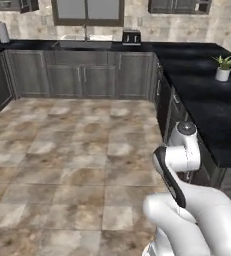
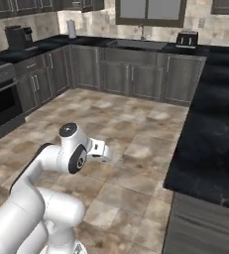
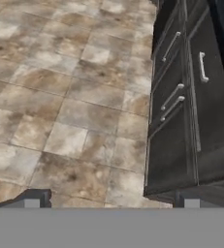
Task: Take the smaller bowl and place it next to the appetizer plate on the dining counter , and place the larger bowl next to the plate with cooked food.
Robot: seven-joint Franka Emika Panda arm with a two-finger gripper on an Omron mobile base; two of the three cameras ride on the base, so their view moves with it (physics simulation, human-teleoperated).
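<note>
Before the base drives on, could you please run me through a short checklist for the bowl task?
1. Gripper open and empty: ok, the fingertips stand wide apart with nothing between them.
2. Arm tucked in: ok, it is folded low over the base, by the cabinets.
3. Floor ahead free to drive over: ok, bare tiles up to the sink wall.
4. Either bowl located: not ok.
5. Dining counter and plates located: not ok.
6. Worktop on the right: ok, it carries a potted plant, well away from the arm.
</note>
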